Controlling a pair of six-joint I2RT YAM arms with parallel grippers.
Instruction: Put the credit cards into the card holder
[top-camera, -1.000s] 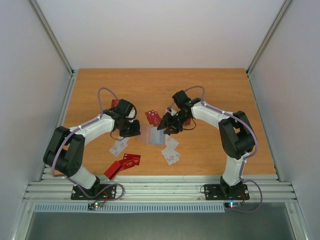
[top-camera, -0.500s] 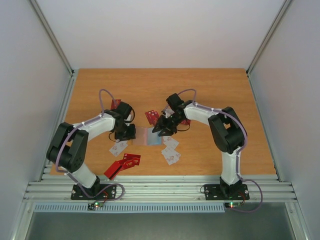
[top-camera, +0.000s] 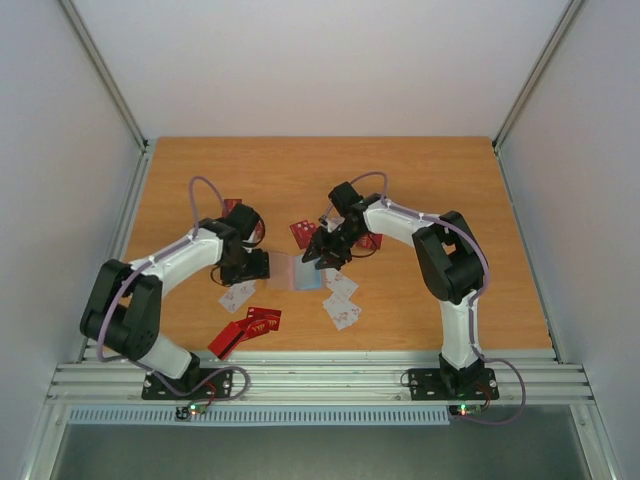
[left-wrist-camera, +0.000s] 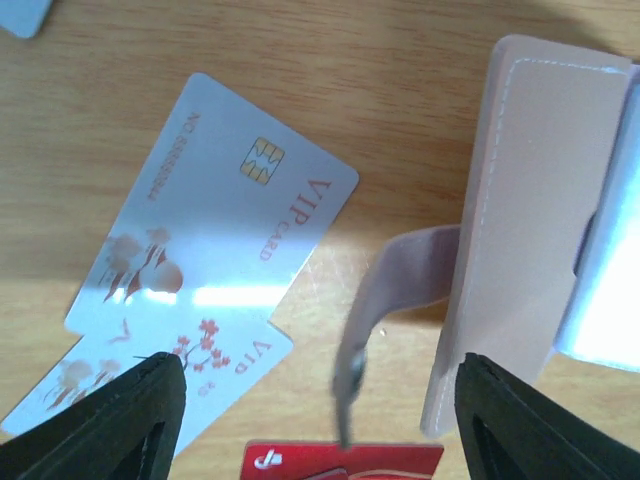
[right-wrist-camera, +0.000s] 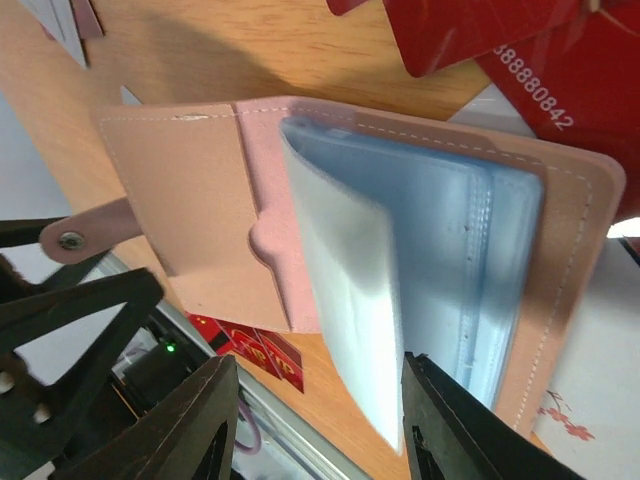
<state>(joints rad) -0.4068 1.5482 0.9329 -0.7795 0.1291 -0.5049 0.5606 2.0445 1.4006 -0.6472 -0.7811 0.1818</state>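
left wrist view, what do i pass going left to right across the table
white vip card → snap strap → card holder → blue-grey sleeves

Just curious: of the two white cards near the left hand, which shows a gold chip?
The upper white card, lying partly over the lower white card, which shows only blossoms and lettering.

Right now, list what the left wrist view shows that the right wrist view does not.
Only the left wrist view: a white card seen whole, with gold chip and VIP lettering. Only the right wrist view: the card holder's blue-grey sleeves seen fanned open. Both: the tan card holder, its sleeves and snap strap, red cards and the wooden table.
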